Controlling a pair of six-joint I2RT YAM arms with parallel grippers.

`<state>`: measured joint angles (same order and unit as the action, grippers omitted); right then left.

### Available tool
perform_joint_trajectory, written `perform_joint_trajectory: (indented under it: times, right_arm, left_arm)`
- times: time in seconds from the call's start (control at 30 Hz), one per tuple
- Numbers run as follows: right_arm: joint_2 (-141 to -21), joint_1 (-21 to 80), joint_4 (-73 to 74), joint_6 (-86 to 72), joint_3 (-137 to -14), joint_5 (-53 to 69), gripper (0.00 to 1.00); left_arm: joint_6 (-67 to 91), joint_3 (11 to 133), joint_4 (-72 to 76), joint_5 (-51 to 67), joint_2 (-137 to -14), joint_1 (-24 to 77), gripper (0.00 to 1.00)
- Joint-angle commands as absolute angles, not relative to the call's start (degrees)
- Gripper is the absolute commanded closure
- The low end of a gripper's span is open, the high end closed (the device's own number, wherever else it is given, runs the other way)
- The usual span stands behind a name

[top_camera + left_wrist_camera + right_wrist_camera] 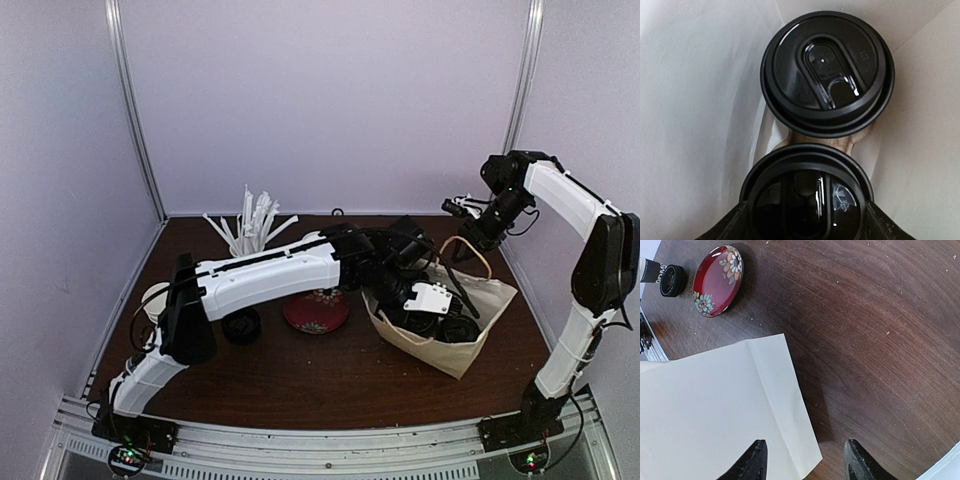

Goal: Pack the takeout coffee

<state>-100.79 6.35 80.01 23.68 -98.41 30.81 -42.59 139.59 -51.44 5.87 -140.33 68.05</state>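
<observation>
1. Step, as I judge it: setting down the second coffee. Both are lidded inside the bag (700,100).
2. The left pincer (805,210) straddles the near cup (807,190); the far cup (827,70) sits just beyond it. I cannot tell whether the fingers clamp or merely flank.
3. The right pincer (805,460) hangs partly spread and empty, with the bag's edge beneath it.
4. Next move probably calls for spreading wider and lifting straight up, clear of the lids.
5. Writing: the lids hide the cup lettering and the far lid's embossing is unreadable. A white item (649,270), far ahead-left of the right pincer, shows cropped letters like "onvo".

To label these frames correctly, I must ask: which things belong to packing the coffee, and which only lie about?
For the job: near cup, far cup, bag.
Lying about: plate, straw cup, black round thing.
</observation>
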Motion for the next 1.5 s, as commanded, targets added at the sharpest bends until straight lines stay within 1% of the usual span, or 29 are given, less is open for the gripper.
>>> perform_joint_trajectory:
  times: [0.0,0.07,0.1,0.27,0.4,0.53,0.73,0.87,1.0,1.13,1.37,1.47]
  right_arm:
    - [-101.11,5.24,80.22,26.19,-96.8,31.29,0.45]
    - [-100.86,4.98,80.01,26.54,-96.48,31.37,0.45]
    - [-100.62,4.81,79.95,26.54,-96.35,31.51,0.45]
    - [-99.1,4.58,80.38,25.99,-96.95,32.8,0.44]
    - [-98.0,4.48,81.34,25.41,-97.61,33.06,0.43]
    - [-97.48,4.48,82.33,25.36,-97.79,33.84,0.42]
    - [-96.17,4.47,80.86,24.04,-96.26,33.62,0.41]
    - [-95.65,4.48,81.36,24.01,-96.86,35.14,0.41]
    - [-94.57,4.48,81.37,23.27,-97.93,34.58,0.41]
    - [-94.0,4.28,80.74,22.11,-99.07,32.05,0.41]
    - [-93.78,1.71,80.66,20.5,-103.25,31.66,0.41]
    - [-93.99,0.97,80.65,20.39,-103.73,31.03,0.41]
  left_arm:
    - [-41.19,142.53,-55.43,7.31,-146.6,67.82,0.39]
    - [-40.85,144.37,-55.74,6.19,-147.4,68.06,0.39]
    - [-40.58,144.78,-55.61,5.87,-147.16,68.17,0.36]
    - [-39.75,144.62,-53.72,2.45,-142.75,69.77,0.18]
    - [-36.86,141.61,-52.85,3.78,-137.35,69.94,0.03]
    - [-34.62,137.79,-53.63,4.36,-132.89,69.91,0.03]
    - [-33.32,133.73,-56.06,3.23,-129.81,69.94,0.02]
    - [-33.5,133.95,-56.89,4.32,-128.6,69.88,0.03]
    - [-33.83,136.97,-55.95,4.72,-128.08,69.9,0.03]
    - [-34.21,137.88,-49.87,3.75,-127.95,69.84,0.02]
    - [-32.51,137.98,-38.28,2.94,-127.12,69.76,0.04]
    - [-32.01,133.96,-33.14,1.23,-124.47,69.75,0.05]
